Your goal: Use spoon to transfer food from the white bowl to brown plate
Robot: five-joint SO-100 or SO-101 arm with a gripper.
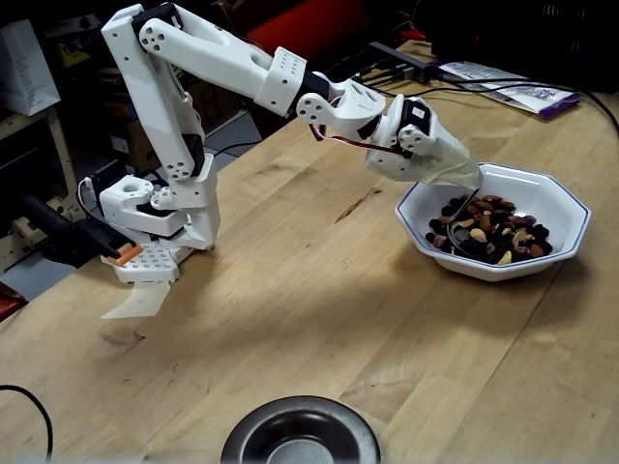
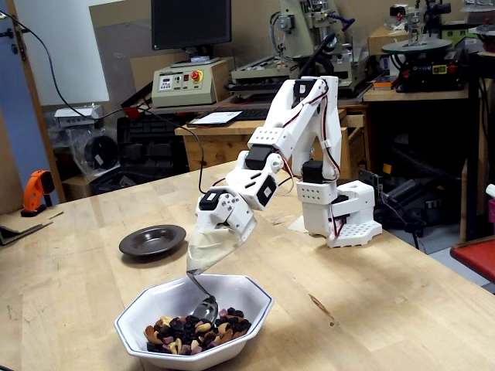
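1. In a fixed view, the white bowl sits nearest the camera on the wooden table. Its octagonal rim carries a thin dark line.
2. The food, mixed nuts and dark dried fruit, is heaped in the bowl's near half.
3. The spoon reaches down into the bowl, its shiny oval end at the far edge of the food.
4. The gripper hangs over the bowl's far rim, wrapped in a pale cover. The spoon's thin handle comes out of the cover's lower tip; the jaws are hidden, so I cannot tell how they stand.
5. Farther back and to the left, the brown plate lies flat on the table, well apart from the bowl; no food is visible in it.
6. In the other fixed view, the plate is at the bottom edge, the bowl at the right, the gripper above the bowl's left rim.
7. Beyond the arm's base stand workshop benches with machines.
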